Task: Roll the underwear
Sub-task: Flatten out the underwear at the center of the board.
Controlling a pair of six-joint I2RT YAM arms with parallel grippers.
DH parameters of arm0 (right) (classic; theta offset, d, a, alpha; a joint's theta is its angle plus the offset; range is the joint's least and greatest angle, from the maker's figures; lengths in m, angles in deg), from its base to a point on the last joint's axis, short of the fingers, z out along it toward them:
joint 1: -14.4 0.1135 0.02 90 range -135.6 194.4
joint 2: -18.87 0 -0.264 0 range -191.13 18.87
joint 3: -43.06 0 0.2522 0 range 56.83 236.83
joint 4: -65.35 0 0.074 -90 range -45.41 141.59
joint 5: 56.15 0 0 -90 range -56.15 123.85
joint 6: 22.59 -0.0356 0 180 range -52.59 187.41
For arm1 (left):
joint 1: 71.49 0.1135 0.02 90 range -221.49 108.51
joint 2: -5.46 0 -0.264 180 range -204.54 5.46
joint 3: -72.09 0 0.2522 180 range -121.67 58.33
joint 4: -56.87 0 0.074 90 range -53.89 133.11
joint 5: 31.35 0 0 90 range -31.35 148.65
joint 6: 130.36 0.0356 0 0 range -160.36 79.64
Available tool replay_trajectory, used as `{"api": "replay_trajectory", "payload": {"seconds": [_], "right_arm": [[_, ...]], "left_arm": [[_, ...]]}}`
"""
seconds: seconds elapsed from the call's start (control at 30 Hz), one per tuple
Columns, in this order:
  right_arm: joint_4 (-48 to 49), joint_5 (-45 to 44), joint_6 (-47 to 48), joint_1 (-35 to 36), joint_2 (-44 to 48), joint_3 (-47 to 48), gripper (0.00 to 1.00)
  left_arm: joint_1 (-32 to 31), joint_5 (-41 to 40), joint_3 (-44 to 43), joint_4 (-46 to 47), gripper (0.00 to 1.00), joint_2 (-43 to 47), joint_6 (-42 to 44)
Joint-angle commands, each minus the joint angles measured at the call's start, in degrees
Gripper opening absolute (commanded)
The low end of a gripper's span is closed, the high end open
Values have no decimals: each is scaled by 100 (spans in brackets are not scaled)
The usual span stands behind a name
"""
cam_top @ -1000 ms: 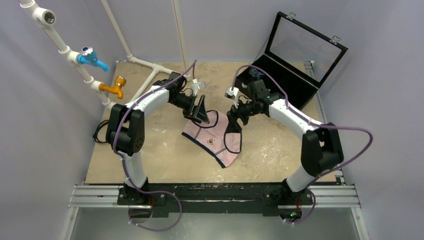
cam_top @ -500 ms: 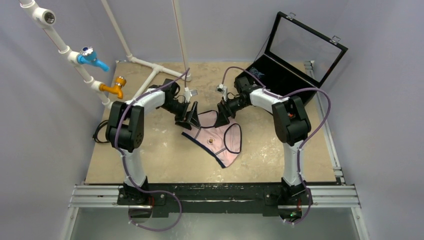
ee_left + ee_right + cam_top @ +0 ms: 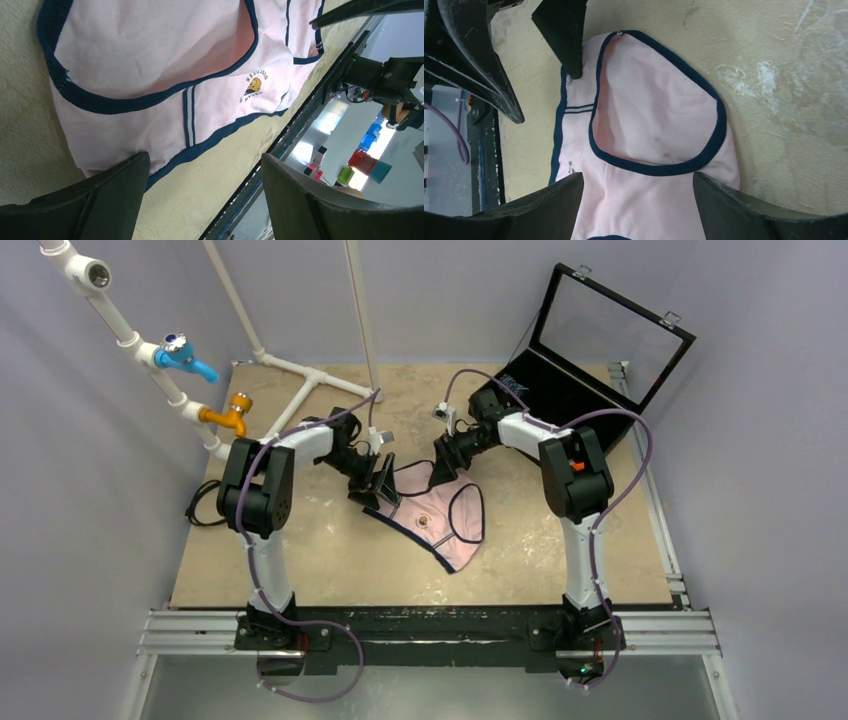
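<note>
The underwear lies flat on the tan table, pale pink with navy trim and a small dark emblem at the front. My left gripper is low at its far left corner, open. In the left wrist view one finger covers the fabric's corner and the other stands over bare table. My right gripper is open at the far right edge. In the right wrist view its two fingers straddle the pink fabric, with the left gripper's fingers showing at the top left. Nothing is pinched.
An open black case stands at the back right corner. White pipes with a blue tap and an orange tap run along the left wall, and a white pipe frame lies at the back of the table.
Both grippers have come down onto the far edge of the underwear. The right arm has folded back, elbow nearer the middle. The underwear lies as before.
</note>
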Motion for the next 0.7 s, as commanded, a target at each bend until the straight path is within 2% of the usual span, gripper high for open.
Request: {"api": "replay_trajectory", "payload": {"seconds": [0.0, 0.33, 0.67], "right_arm": [[49, -233, -125, -129, -107, 235, 81], [-84, -666, -89, -163, -311, 347, 80], [-1289, -574, 699, -168, -247, 975, 83]], "left_arm": [[38, -332, 181, 34, 81, 101, 73], [37, -446, 366, -76, 81, 278, 323], [37, -244, 291, -199, 81, 449, 408]]}}
